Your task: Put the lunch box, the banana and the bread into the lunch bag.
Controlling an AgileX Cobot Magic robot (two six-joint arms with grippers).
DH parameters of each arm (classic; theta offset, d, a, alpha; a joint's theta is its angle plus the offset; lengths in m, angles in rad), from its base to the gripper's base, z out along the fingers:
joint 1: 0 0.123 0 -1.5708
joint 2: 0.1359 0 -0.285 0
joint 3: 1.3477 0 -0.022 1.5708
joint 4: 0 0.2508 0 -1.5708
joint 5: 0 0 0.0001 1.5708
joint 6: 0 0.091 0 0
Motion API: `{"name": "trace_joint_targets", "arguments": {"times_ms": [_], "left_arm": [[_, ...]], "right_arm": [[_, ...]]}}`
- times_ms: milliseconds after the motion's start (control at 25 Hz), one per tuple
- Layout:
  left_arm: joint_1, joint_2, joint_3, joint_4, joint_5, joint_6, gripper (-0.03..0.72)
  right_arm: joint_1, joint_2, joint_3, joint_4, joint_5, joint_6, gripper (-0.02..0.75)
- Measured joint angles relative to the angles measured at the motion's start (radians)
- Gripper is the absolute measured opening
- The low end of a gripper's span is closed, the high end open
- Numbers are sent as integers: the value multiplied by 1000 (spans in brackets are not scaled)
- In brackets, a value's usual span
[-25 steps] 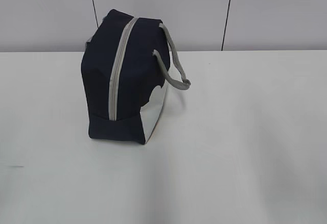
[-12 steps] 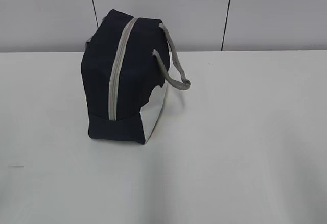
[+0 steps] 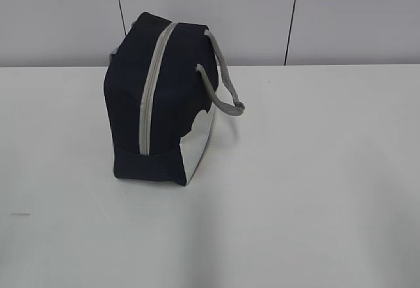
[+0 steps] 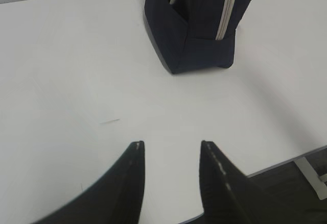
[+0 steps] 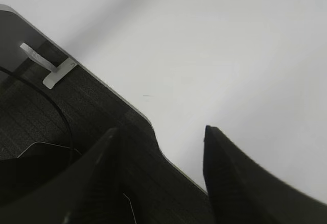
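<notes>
The left end effector hangs high over the near edge of the tabletop. Its two dark fingers stand a little apart, and there is nothing between them. From its own camera, the lunch bag sits well away at about 12 o'clock.

In the wide view, the lunch bag stands upright on the tabletop, at about 10 o'clock from the middle of the picture. It is dark blue with a white lower panel. The grey zipper runs over the top and down the end that faces us, and it looks shut all the way. The grey handle flops out toward 3 o'clock.

I cannot see the lunch box, the banana or the bread anywhere. They may be inside the zipped bag, so the job looks finished or close to it, but I cannot tell for sure.

The right end effector is over at the right side, above the tabletop's edge and the dark floor below. Its fingers stand wide apart and hold nothing.

If the job is done, the best thing is for both arms to stay back and keep their fingers open, well clear of the floppy handle. A bump could tip the bag over, so any move near it should be slow and come from the side away from the handle.
</notes>
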Motion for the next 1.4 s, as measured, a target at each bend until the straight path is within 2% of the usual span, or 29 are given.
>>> {"name": "trace_joint_targets", "arguments": {"times_ms": [400, 520, 600, 720, 840, 1000, 1120, 1400], "left_arm": [[5, 0, 0, 0, 0, 0, 241], [66, 0, 0, 0, 0, -1, 240], [135, 0, 0, 0, 0, -1, 239], [251, 0, 0, 0, 0, -1, 237], [328, 0, 0, 0, 0, -1, 237], [365, 0, 0, 0, 0, -1, 237], [366, 0, 0, 0, 0, -1, 237], [366, 0, 0, 0, 0, -1, 236]], "right_arm": [[0, -2, 0, -1, -1, 0, 407], [-6, -11, 0, -2, -1, 0, 406], [-57, -15, 0, -2, -1, 0, 406], [-211, -18, 0, -2, -1, 0, 406], [-347, -24, 0, -2, -1, 0, 406], [-488, -91, 0, -2, -1, 0, 407], [-556, -163, 0, -3, -1, 0, 407], [-624, -203, 0, -3, -1, 0, 406]]}}
